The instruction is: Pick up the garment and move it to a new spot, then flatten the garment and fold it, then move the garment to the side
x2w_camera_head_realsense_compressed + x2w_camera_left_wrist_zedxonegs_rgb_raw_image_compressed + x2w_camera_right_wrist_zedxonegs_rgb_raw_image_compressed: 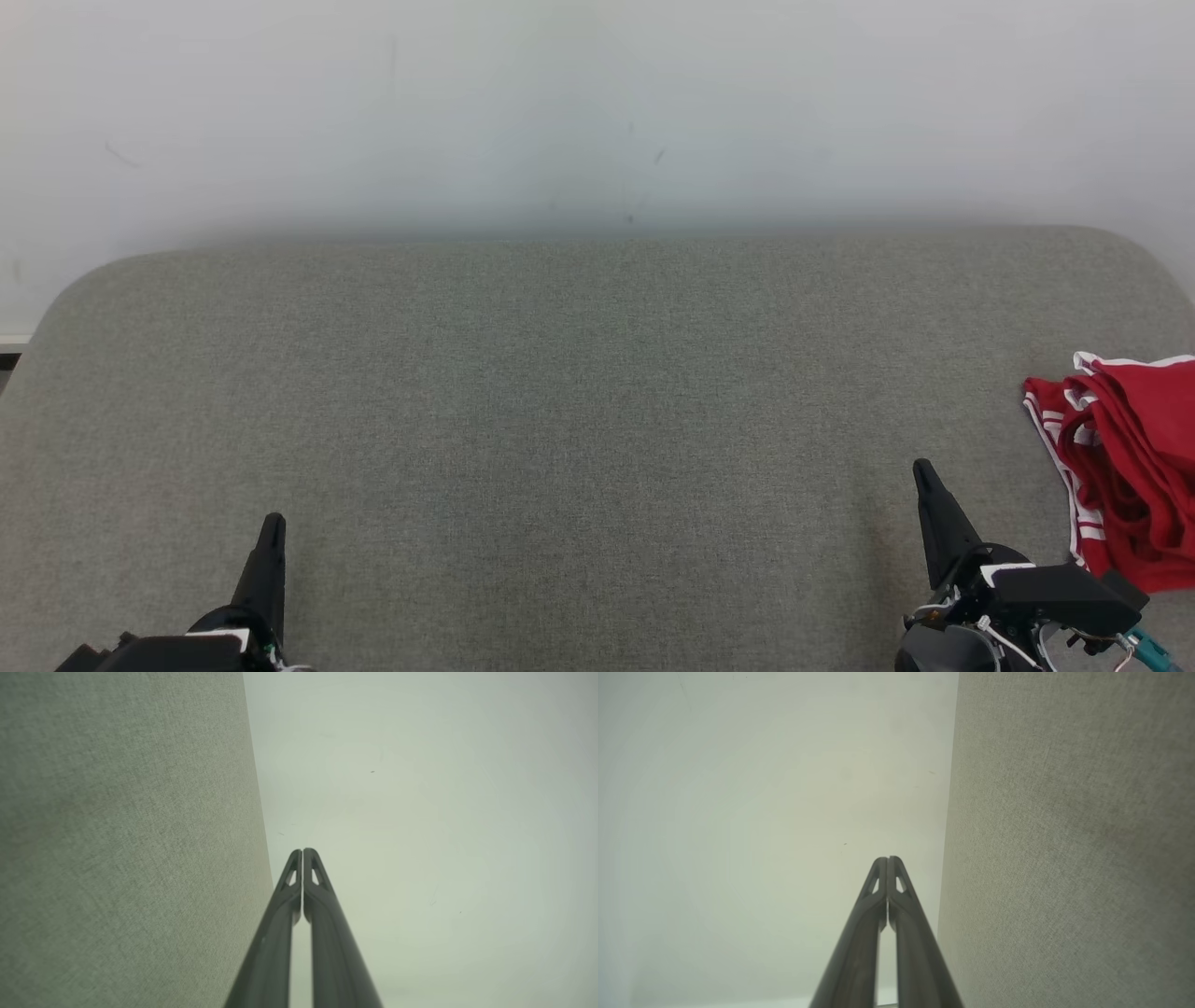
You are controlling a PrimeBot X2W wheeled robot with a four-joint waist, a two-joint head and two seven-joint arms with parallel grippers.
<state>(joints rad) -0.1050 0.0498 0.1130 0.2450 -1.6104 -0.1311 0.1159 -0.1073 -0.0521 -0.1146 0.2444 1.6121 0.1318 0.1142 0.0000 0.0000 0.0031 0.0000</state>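
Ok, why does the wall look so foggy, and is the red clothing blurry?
Head view: soft light, the wall hazy, the garment crisp enough to show white stripes, cut by the right edge. Left wrist view: the left end effector sharp, corners dim. Right wrist view: the right end effector likewise.

A table (560, 392) covered in grey-green woven fabric spans the near scene from left to right, its two far corners rounded. Beyond its far edge lies a plain whitish surface (597, 112), wall or floor I cannot tell, evenly lit and marked with a few small dark specks and scuffs.
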